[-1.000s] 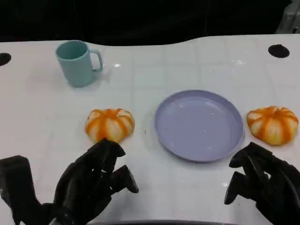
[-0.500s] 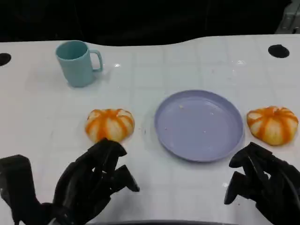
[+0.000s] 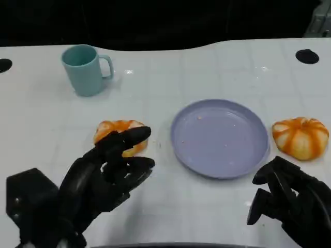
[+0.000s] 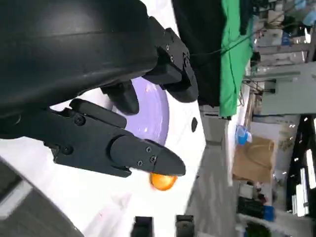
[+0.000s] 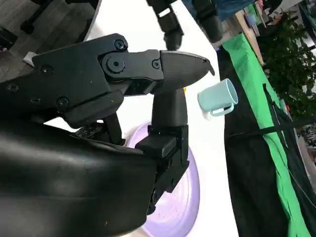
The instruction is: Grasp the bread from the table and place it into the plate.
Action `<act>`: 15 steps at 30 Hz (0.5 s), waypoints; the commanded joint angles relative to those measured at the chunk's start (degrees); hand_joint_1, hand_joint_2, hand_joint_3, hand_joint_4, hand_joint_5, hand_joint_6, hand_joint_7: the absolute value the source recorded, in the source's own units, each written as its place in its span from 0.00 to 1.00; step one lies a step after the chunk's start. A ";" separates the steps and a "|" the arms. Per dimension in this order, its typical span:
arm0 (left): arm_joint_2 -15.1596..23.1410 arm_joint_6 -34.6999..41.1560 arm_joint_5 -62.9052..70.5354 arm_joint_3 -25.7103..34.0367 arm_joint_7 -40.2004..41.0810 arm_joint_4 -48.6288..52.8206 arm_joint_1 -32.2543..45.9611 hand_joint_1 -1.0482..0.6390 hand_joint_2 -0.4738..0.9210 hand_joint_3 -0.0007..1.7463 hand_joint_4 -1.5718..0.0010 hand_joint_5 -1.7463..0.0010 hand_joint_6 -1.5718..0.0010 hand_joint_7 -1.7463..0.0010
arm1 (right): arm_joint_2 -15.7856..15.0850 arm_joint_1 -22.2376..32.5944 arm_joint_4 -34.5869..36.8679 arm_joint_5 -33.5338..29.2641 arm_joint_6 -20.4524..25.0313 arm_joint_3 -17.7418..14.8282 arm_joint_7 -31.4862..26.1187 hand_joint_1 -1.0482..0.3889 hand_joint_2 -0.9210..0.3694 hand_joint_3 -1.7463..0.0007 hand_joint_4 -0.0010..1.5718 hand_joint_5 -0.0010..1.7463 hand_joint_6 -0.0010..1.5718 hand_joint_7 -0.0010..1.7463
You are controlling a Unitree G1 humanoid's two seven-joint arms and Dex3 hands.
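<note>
The left robot hand (image 3: 111, 168) reaches over the bread (image 3: 120, 135) at the frame's middle left — fingers apart, holding nothing; the plate (image 3: 220, 137) sits beside it.

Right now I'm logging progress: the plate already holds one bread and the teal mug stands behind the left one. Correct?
Not quite. In the head view the plate holds nothing; both breads, left and right, lie on the table beside it. The teal mug does stand behind the left one.
</note>
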 commanded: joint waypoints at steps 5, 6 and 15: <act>7.20 -9.45 16.71 -1.67 3.52 2.58 -6.55 0.38 0.96 0.00 0.99 0.57 0.78 0.95 | -0.70 -0.90 0.04 -0.62 0.01 -0.27 -0.48 0.43 0.00 0.76 0.40 1.00 0.30 0.93; 7.76 -10.43 18.23 -1.84 3.84 3.15 -7.20 0.40 0.96 0.00 1.00 0.59 0.79 0.96 | -0.71 -0.96 0.13 -0.76 -0.18 -0.25 -0.35 0.43 0.00 0.76 0.41 1.00 0.31 0.94; 15.46 -16.46 36.00 -4.18 7.58 6.06 -12.04 0.45 0.91 0.00 1.00 0.71 0.82 0.99 | -0.58 -1.10 -0.03 -0.66 0.23 -0.45 -0.34 0.43 0.00 0.76 0.41 1.00 0.30 0.94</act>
